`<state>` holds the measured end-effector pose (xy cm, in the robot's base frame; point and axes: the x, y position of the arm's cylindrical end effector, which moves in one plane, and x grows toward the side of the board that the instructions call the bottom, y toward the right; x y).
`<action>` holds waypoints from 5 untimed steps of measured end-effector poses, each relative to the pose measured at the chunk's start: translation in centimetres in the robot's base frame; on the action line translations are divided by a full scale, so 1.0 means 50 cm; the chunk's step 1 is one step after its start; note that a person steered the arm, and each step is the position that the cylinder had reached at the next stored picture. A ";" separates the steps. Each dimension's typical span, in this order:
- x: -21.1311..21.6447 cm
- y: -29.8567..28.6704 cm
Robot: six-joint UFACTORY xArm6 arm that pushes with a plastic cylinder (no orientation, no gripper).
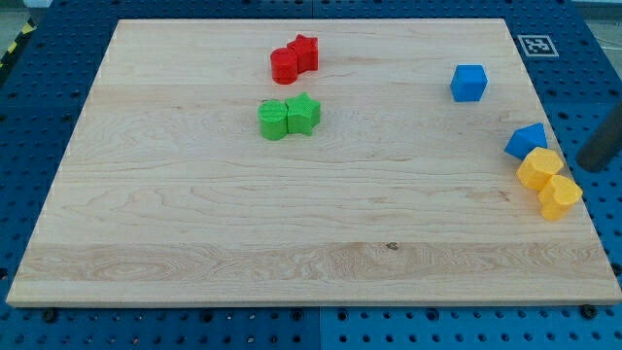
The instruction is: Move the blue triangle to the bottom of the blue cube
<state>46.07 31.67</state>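
The blue triangle (526,140) lies near the board's right edge, touching the top of a yellow block. The blue cube (468,83) stands up and to the left of it, well apart. My tip (590,167) is the lower end of the dark rod at the view's right edge, a little right of and below the blue triangle, not touching it.
Two yellow blocks (539,169) (560,195) sit together just below the blue triangle, left of my tip. A red cylinder (284,66) and red star (304,52) sit at the top middle. A green cylinder (273,121) and green star (303,114) lie below them. The wooden board (292,224) ends just left of my tip.
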 end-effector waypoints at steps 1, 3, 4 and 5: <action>-0.009 -0.039; -0.002 -0.115; -0.023 -0.145; -0.055 -0.152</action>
